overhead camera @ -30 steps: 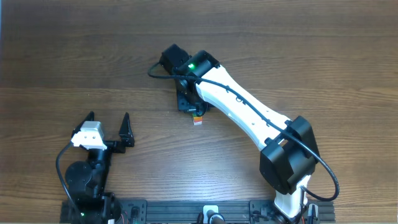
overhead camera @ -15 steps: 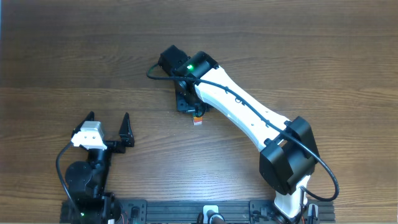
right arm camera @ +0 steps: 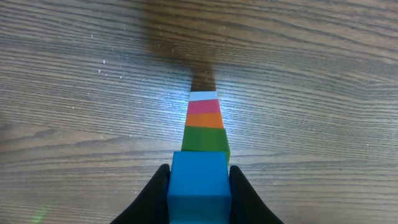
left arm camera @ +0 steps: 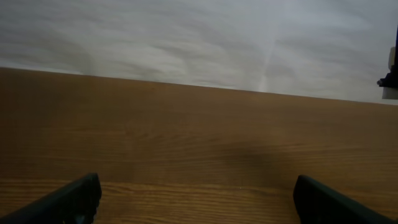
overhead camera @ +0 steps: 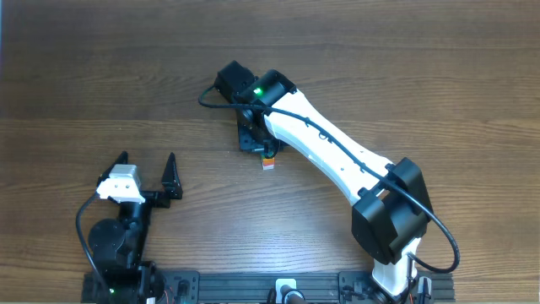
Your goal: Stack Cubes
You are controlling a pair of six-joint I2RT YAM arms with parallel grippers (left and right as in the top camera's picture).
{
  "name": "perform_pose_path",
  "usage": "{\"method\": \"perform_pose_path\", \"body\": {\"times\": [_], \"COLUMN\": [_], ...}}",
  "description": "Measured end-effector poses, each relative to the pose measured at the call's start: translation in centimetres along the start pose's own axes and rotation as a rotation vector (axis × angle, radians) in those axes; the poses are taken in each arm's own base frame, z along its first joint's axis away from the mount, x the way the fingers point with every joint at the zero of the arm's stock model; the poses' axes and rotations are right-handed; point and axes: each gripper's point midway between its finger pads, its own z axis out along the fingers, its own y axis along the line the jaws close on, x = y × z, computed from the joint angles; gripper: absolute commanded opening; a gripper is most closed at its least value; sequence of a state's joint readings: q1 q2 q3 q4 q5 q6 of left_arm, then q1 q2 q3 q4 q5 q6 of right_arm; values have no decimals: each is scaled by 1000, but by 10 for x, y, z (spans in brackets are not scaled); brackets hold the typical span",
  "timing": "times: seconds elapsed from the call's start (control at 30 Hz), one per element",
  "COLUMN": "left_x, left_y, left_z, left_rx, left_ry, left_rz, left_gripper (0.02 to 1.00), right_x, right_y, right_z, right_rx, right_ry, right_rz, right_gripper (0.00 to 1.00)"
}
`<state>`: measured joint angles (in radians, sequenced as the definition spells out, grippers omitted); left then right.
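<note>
In the right wrist view a blue cube [right arm camera: 198,183] sits between my right gripper's fingers [right arm camera: 239,193], which press against its two sides. It is lined up on top of a column of cubes: green [right arm camera: 205,140], then orange [right arm camera: 204,120], pink [right arm camera: 203,106] and white [right arm camera: 203,96] at the bottom on the wooden table. In the top view my right gripper [overhead camera: 257,139] hangs over this stack [overhead camera: 268,163] near the table's middle. My left gripper [overhead camera: 148,173] rests near the front left, open with nothing in it; its fingertips [left arm camera: 71,198] frame bare wood.
The wooden table [overhead camera: 422,101] spreads out around the stack on all sides. The right arm's white link [overhead camera: 329,152] runs diagonally from its base at the front right to the middle. A pale wall [left arm camera: 199,37] rises beyond the table's far edge.
</note>
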<state>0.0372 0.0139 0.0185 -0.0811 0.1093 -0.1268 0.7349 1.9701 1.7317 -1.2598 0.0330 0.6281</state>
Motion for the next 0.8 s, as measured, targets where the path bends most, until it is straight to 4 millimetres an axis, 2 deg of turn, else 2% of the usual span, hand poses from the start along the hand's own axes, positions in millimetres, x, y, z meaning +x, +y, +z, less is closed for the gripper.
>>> {"method": "perform_pose_path", "body": {"times": [0.17,0.23,0.5,0.7,0.8], "left_x": [0,0,0,0,0], "left_y": [0,0,0,0,0], "left_z": [0,0,0,0,0], "left_rx": [0,0,0,0,0], "left_ry": [0,0,0,0,0], "left_rz": [0,0,0,0,0], "left_gripper": [1000,1000,1000,1000,998], "right_x": [0,0,0,0,-1], "right_y": [0,0,0,0,1], "right_z": [1,1,5,5,5], "right_rx": [2,3,7,8,7], "right_ry": [3,4,11,10,10], "right_rz": [0,1,5,6,1], "right_gripper": [172,222,623,972,993]}}
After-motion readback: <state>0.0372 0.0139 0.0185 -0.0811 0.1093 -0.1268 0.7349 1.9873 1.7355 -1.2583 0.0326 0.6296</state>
